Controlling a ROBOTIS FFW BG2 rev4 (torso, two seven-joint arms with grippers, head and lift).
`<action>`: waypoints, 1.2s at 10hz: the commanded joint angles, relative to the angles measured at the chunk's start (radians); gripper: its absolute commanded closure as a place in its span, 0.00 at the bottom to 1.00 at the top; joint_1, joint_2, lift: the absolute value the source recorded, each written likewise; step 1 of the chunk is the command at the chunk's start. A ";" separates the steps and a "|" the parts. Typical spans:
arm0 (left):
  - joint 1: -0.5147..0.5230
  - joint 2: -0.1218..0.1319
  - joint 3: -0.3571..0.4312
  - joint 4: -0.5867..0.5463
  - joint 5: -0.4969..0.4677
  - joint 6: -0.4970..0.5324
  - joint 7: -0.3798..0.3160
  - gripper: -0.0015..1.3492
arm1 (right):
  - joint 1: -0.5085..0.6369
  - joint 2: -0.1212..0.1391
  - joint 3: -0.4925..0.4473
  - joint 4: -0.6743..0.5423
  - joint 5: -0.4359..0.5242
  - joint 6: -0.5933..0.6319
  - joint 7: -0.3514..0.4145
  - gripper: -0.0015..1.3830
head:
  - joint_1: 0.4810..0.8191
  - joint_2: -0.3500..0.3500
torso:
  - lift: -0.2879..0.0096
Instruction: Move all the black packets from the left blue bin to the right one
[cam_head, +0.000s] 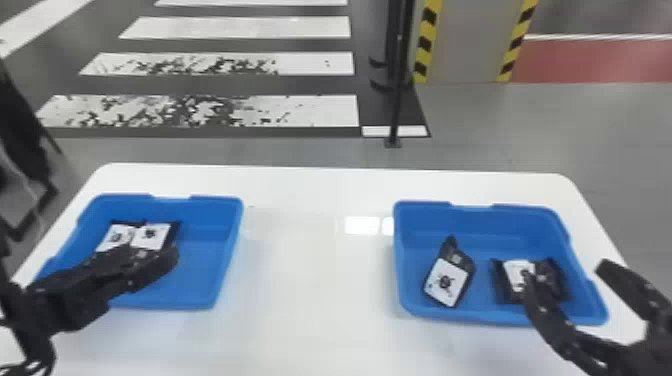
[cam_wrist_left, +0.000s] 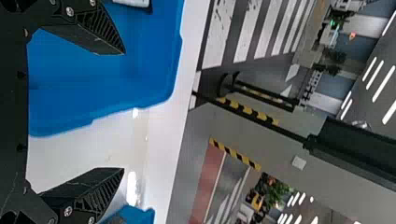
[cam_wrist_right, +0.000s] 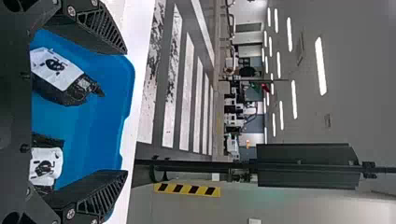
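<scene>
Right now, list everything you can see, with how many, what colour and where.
Left bin: one, blue, table's left side.
Right bin: one, blue, table's right side.
Packets in left bin: at least two, black with white labels.
Packets in right bin: at least two, black with white labels.
Table: one, white, under both bins.
Crosswalk stripes: several, white, floor beyond table.
Pole: one, black, beyond table.
Column: one, gray with yellow-and-black edges, behind pole.
Floor patch: one, red, far right.
Ceiling lights: several, white, overhead.
Left gripper: one, black, at left bin, jaws apart.
Right gripper: one, black, at right bin, jaws apart.
</scene>
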 joint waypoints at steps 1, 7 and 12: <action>-0.041 0.007 0.047 0.013 -0.094 0.042 0.009 0.11 | 0.065 0.014 0.009 -0.038 -0.043 -0.011 -0.002 0.09 | 0.63 0.62 | 0.49; -0.336 0.057 -0.013 0.330 -0.333 0.150 0.063 0.11 | 0.070 0.000 0.043 -0.030 -0.065 0.031 -0.001 0.09 | 0.63 0.90 | 0.49; -0.493 0.079 -0.126 0.512 -0.433 0.268 0.097 0.12 | 0.065 0.000 0.047 -0.021 -0.081 0.053 0.001 0.09 | 0.63 0.88 | 0.49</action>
